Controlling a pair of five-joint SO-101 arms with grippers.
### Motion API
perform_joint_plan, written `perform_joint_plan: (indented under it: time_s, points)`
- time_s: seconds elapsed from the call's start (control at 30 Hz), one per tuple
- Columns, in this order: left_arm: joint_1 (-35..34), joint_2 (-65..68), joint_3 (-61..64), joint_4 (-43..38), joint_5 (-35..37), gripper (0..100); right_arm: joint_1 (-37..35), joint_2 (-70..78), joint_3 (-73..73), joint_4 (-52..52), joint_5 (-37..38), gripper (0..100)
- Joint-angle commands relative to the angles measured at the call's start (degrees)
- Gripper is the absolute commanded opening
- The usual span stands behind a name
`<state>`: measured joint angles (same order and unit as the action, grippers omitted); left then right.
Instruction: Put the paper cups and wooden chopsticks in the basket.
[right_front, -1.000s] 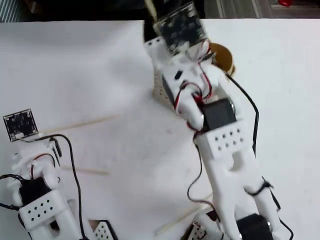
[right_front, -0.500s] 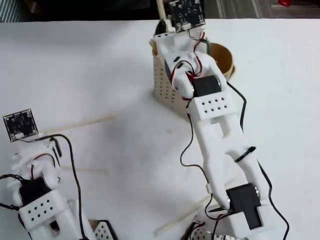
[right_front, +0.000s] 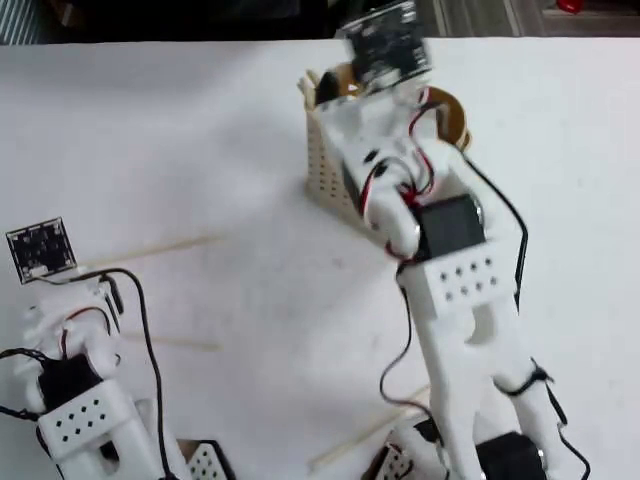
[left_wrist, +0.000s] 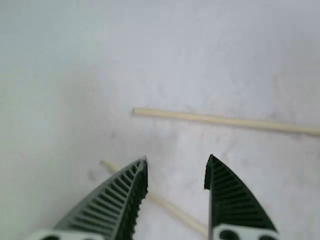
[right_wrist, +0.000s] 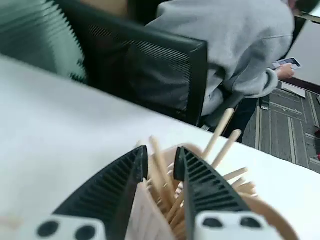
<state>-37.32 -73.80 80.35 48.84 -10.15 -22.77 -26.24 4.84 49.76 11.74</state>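
Note:
My right gripper (right_wrist: 161, 150) hangs over the white lattice basket (right_front: 325, 170) at the table's far side. Its fingers stand slightly apart, open, with a chopstick (right_wrist: 160, 170) loose in the gap. Several more chopsticks (right_wrist: 222, 145) stand bundled in the basket. A brown paper cup (right_front: 452, 112) sits at the basket's right end, and another cup rim (right_front: 338, 80) shows inside it. My left gripper (left_wrist: 176, 162) is open low over the table at the near left, above one chopstick (left_wrist: 170, 210). A second chopstick (left_wrist: 225, 120) lies just beyond its tips.
Three chopsticks lie loose on the white table: one at mid-left (right_front: 150, 248), one nearer my left arm (right_front: 180, 343), one by the right arm's base (right_front: 365, 435). Behind the table stands a black chair (right_wrist: 150, 70) with a person in grey.
The right arm swung out over the basket with a chopstick held upright, then drew back; the stick no longer rises above the gripper. The left arm kept still.

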Motion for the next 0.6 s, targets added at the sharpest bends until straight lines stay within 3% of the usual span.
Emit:
perform_joint_plan:
  time_s: [0.0, 0.13, 0.43, 0.57]
  points:
    - [-1.1, -0.8, -4.3, -0.9, -4.4, 20, -4.9, -4.5, -0.4, 9.6, 5.7, 9.5]
    - [-1.3, -0.7, -7.8, 0.5, -7.5, 20, -8.7, -5.2, -0.4, 21.0, 9.3, 9.5]
    - [-1.0, -0.7, -17.3, 13.3, -15.6, 20, -8.8, -4.9, 6.3, 36.4, 10.8, 9.8]
    - [-1.0, -0.8, -16.0, 14.5, -17.5, 20, -7.6, -5.2, 11.2, 44.9, 20.7, 9.8]
